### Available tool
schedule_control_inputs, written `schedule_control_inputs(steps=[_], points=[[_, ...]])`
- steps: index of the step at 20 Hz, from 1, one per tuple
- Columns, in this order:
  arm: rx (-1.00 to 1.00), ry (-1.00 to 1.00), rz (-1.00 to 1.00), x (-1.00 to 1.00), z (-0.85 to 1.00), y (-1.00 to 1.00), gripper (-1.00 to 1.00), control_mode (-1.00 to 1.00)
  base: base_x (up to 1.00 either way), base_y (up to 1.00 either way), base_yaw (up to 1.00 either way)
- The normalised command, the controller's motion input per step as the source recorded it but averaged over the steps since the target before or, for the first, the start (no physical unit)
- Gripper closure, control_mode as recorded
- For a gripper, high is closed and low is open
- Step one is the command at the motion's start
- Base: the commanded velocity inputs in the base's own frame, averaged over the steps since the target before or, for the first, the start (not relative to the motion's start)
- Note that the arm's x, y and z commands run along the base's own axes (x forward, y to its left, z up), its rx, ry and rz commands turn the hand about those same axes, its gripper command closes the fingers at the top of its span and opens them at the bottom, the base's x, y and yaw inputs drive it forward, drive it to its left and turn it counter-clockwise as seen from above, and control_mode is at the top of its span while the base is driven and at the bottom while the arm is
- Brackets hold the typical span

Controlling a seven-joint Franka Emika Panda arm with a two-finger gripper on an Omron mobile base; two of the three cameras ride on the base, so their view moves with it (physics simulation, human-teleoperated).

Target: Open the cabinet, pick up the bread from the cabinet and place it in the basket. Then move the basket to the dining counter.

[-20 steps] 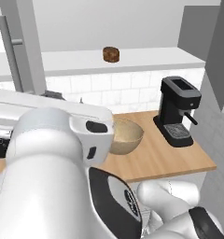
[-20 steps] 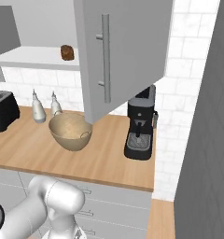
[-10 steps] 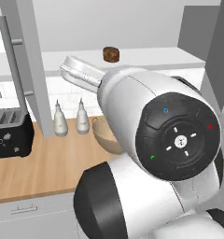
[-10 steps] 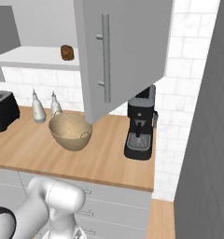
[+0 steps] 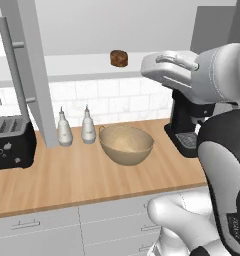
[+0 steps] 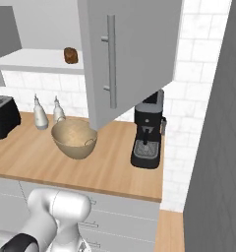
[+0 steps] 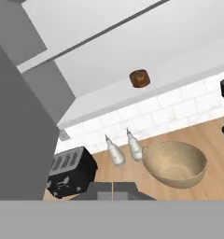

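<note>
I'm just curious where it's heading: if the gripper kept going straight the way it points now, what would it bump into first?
Probably the front edge of the open cabinet's white shelf, or the tiled wall just below it; depth is hard to judge.

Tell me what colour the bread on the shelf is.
Dark brown bread, clearest in the left base view.

The arm rises at the right of the left base view, with its upper link extending level toward the left at upper height. The gripper has its jaws fully closed, holding nothing.
</note>
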Motion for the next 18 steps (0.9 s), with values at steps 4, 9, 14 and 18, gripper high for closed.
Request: schedule_control_inputs(steps=[4,9,14,18], points=[[-0.05,0.0,0.19,0.34,0.0,-0.28,1.0,-1.0,0.0,0.0,0.0],[-0.13,0.01,0.12,0.35,-0.08,-0.21,1.0,-1.0,0.0,0.0,0.0],[-0.3,0.0,0.0,0.68,-0.1,0.0,1.0,-1.0,0.0,0.0,0.0],[-0.21,0.0,-0.06,0.7,-0.01,0.0,-1.0,-1.0,0.0,0.0,0.0]])
